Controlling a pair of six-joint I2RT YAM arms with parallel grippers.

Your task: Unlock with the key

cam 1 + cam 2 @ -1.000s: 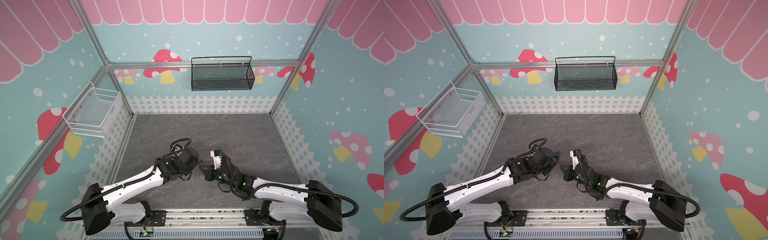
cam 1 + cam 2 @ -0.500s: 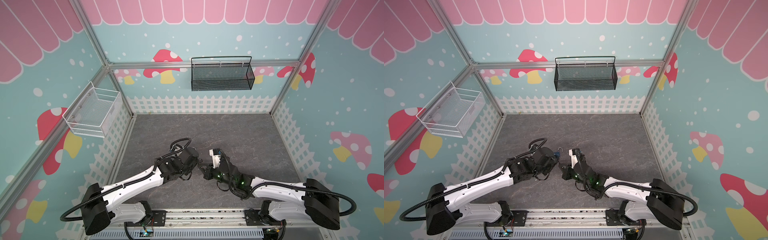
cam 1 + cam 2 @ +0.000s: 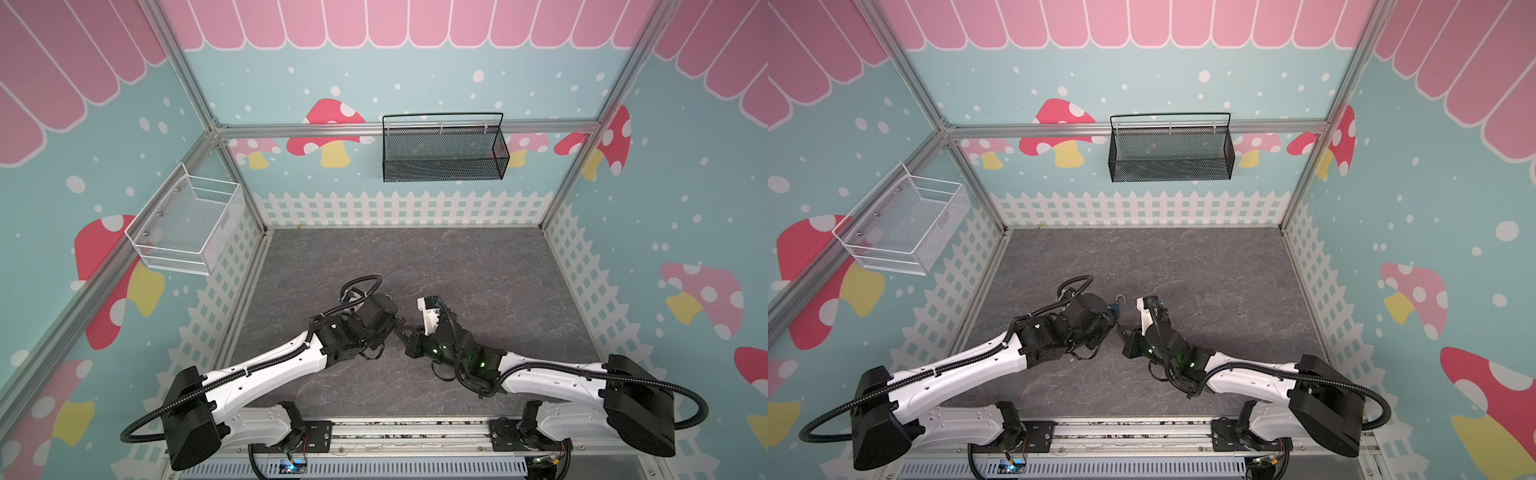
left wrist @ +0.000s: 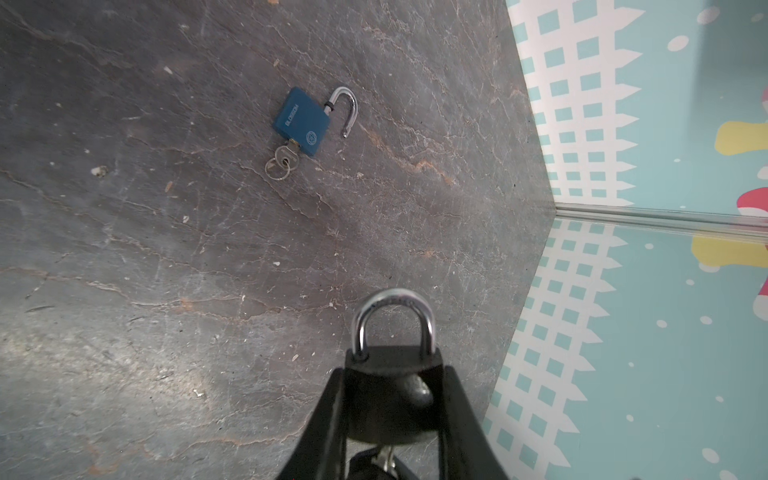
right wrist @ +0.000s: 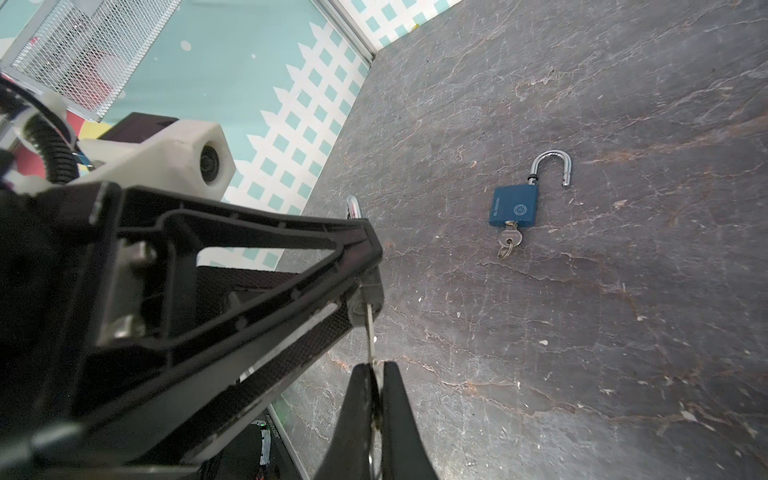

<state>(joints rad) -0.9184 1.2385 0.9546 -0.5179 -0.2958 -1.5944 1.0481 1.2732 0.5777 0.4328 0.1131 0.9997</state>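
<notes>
My left gripper [image 4: 392,372] is shut on a black padlock [image 4: 390,399] with its silver shackle [image 4: 392,320] closed. My right gripper [image 5: 376,368] is shut on a small silver key [image 5: 369,332]. The key's blade reaches the keyhole in the padlock's underside [image 5: 370,299]. In both top views the two grippers meet tip to tip near the middle front of the floor, left gripper [image 3: 397,323] against right gripper [image 3: 409,334].
A blue padlock [image 4: 302,122] lies flat on the grey floor with its shackle open and a key with a ring [image 4: 282,160] in it, just beyond the grippers [image 3: 1113,307]. A black mesh basket [image 3: 442,149] and a white wire basket [image 3: 187,226] hang on the walls.
The right arm has edged slightly toward the left gripper. Both grips stay as they were.
</notes>
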